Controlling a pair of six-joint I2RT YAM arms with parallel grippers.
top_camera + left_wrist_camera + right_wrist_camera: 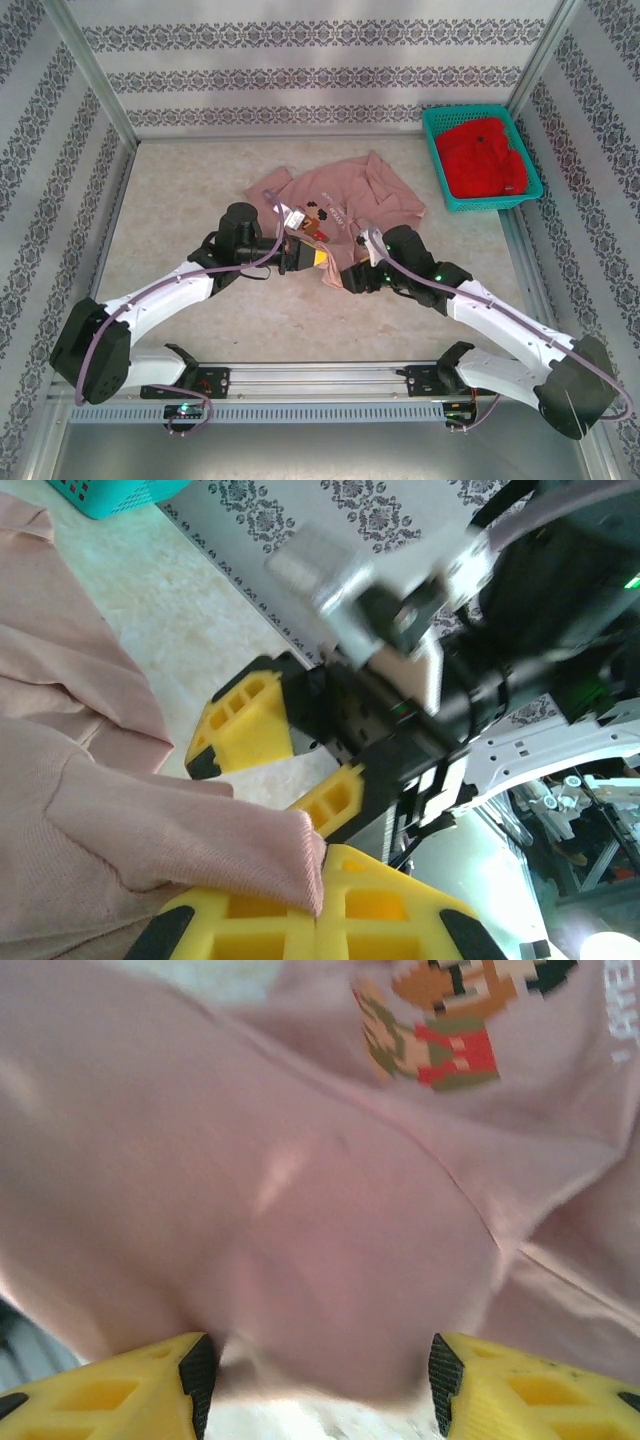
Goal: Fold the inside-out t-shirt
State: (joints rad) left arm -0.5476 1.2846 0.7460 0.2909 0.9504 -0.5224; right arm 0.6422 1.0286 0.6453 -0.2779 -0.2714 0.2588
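The salmon-pink t-shirt [345, 195] lies crumpled at the middle back of the table, with a small pixel-figure print [318, 212] facing up. Its near edge is lifted between the two grippers. My left gripper [320, 880] is shut on a corner of the pink cloth [150, 830], and in the top view it sits at the shirt's front edge [308, 255]. My right gripper [320, 1385] is open, its yellow fingers [150, 1390] wide apart with a bulge of the shirt [330, 1260] between them. In the left wrist view the right gripper's fingers [245, 725] face the left one closely.
A teal basket [437, 170] holding a bright red garment [482, 158] stands at the back right. Patterned walls [320, 70] enclose the table on three sides. Bare tabletop [180, 200] lies left of the shirt and in front of it.
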